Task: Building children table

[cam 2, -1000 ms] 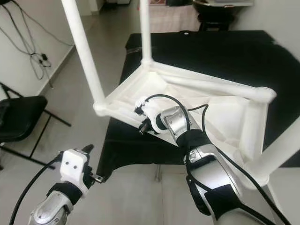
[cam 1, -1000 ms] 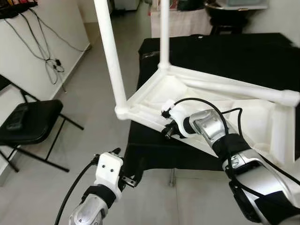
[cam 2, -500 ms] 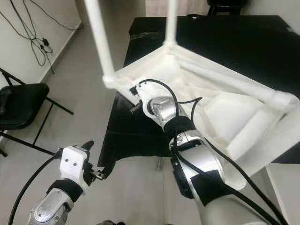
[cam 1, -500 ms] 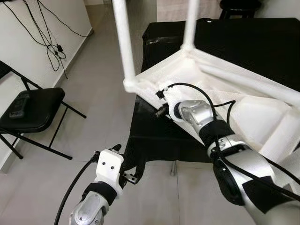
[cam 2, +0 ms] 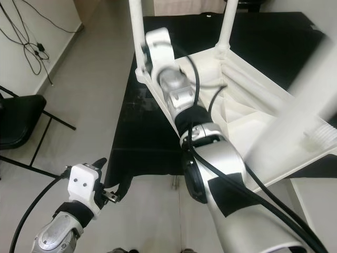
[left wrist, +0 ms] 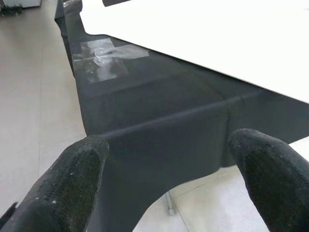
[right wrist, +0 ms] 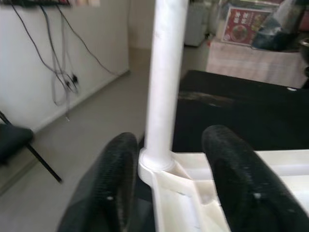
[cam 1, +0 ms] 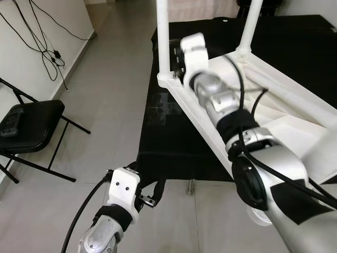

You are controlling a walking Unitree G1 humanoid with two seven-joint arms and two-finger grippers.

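A white plastic children's table (cam 1: 287, 124) lies upside down on a black-clothed table (cam 1: 168, 142), its legs pointing up. My right arm reaches forward to the table's near-left corner. There my right gripper (right wrist: 169, 137) is open, its black fingers short of the base of the corner leg (right wrist: 164, 72), which also rises at the corner in the left eye view (cam 1: 162, 37). My left gripper (left wrist: 169, 142) hangs low before the table's front edge, open with nothing between its fingertips (left wrist: 79, 166); it shows at the bottom of the left eye view (cam 1: 145, 199).
A black folding chair (cam 1: 29, 126) with a dark object on its seat stands on the grey floor to the left. Cables (cam 1: 50, 50) hang down the white wall beyond it. The black cloth hangs over the table's near edge.
My right gripper has moved from the underside frame forward and up toward the corner leg. The head camera has shifted. The left arm has stayed put.
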